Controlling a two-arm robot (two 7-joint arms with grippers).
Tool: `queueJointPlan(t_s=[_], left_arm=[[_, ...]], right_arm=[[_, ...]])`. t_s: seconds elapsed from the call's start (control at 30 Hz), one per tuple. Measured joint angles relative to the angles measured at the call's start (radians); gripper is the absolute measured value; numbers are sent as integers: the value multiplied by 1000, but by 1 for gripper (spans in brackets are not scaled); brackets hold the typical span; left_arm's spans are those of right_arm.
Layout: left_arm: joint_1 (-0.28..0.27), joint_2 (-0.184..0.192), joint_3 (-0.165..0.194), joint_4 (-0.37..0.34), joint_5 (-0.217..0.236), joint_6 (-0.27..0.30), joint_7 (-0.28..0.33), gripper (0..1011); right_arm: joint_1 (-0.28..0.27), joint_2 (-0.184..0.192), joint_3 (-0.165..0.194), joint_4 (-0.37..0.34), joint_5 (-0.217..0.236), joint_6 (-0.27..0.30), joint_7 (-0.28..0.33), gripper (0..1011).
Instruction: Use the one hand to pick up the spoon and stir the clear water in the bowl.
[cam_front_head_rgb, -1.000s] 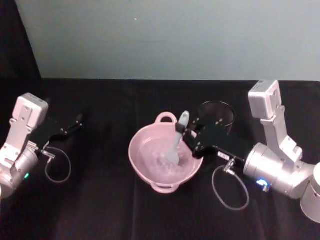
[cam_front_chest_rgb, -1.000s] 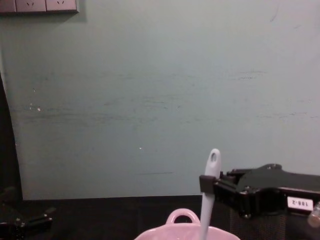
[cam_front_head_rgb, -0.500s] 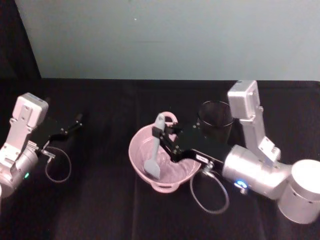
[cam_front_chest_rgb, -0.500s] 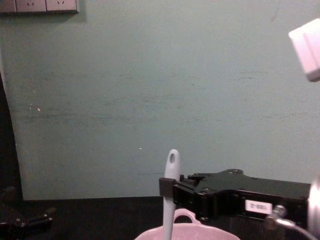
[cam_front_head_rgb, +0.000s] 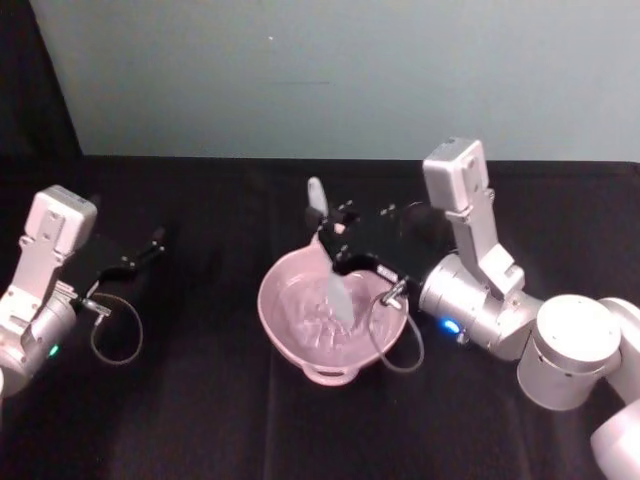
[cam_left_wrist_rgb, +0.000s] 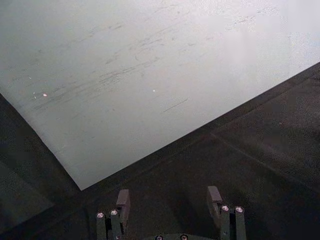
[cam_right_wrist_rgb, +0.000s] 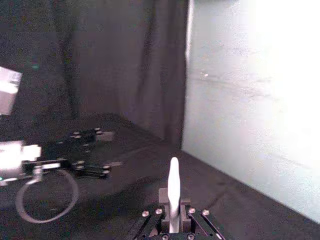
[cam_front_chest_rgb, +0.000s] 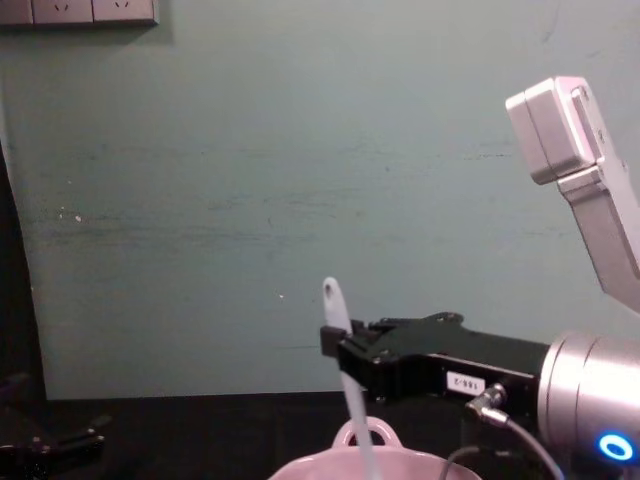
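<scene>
The pale pink bowl (cam_front_head_rgb: 300, 362) sits mid-table on the black cloth, holding rippled clear water. My right gripper (cam_front_head_rgb: 333, 247) hovers over the bowl's back rim, shut on the white spoon (cam_front_head_rgb: 318, 198) partway up its handle. The spoon's broad head (cam_front_head_rgb: 340, 296) dips into the water, and the handle tip leans back and left. From the chest, the spoon (cam_front_chest_rgb: 335, 305) slants down into the bowl (cam_front_chest_rgb: 330, 466), with the right gripper (cam_front_chest_rgb: 338, 345) clamped on it. The right wrist view shows the spoon handle (cam_right_wrist_rgb: 173, 189) rising from between the jaws. My left gripper (cam_front_head_rgb: 152, 247) rests open at the far left.
A grey cable loop (cam_front_head_rgb: 398, 345) from the right arm hangs over the bowl's right rim. Another cable loop (cam_front_head_rgb: 116, 331) lies by the left arm. The teal wall (cam_front_head_rgb: 330, 80) closes off the back of the table. The left gripper (cam_left_wrist_rgb: 169, 200) faces bare black cloth.
The right gripper swept the spoon from the bowl's right side across to its left front, then to the back rim. The spoon head moved through the water. The left arm stayed still.
</scene>
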Motion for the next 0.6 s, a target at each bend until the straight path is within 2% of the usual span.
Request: queueJointPlan(t_s=[0.2,0.37,0.47,0.6], left_arm=[[0,0,0,0,0,0,0,1011],[0,0,0,0,0,0,0,1011],[0,0,0,0,0,0,0,1011],[0,0,0,0,0,0,0,1011]], right_arm=[[5,-4,28,17,-35,-27,-28,123],[-13,13,61,0,-44,-25,-31,123],[-38,32,80,-37,-32,-3,-13,123],[-86,67,105,-107,10,36,24,123]])
